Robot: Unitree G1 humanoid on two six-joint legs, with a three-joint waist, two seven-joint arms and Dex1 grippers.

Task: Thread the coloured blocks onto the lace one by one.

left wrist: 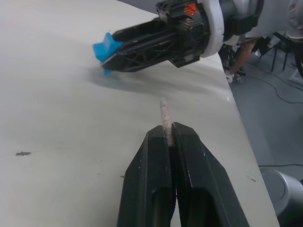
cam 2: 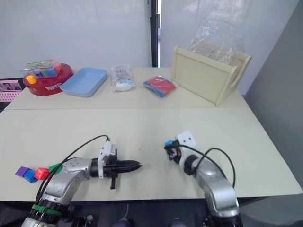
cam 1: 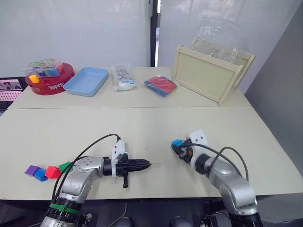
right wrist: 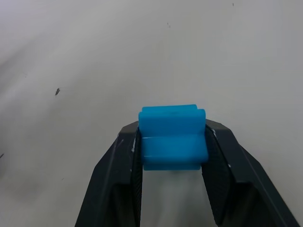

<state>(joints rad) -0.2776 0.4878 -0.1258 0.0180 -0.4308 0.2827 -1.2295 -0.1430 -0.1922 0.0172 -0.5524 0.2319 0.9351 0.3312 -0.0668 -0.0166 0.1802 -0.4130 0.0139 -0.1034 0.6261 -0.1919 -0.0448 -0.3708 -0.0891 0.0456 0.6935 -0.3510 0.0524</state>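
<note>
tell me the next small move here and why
Probably open the right claw to set the light blue block down on the table. The right claw is shut on that block, the left claw is shut on the lace with its pale tip sticking out toward the block, and a gap of bare table lies between them.

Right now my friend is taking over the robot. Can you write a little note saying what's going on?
Left gripper: jaws shut on the lace, pale tip poking out forward.
Right gripper: jaws shut on the light blue block, held just above the table, apart from the lace tip.
Purple block, blue block, red block and green block lie together by the left arm.
Done: nothing threaded yet.
Left: thread all five.
</note>
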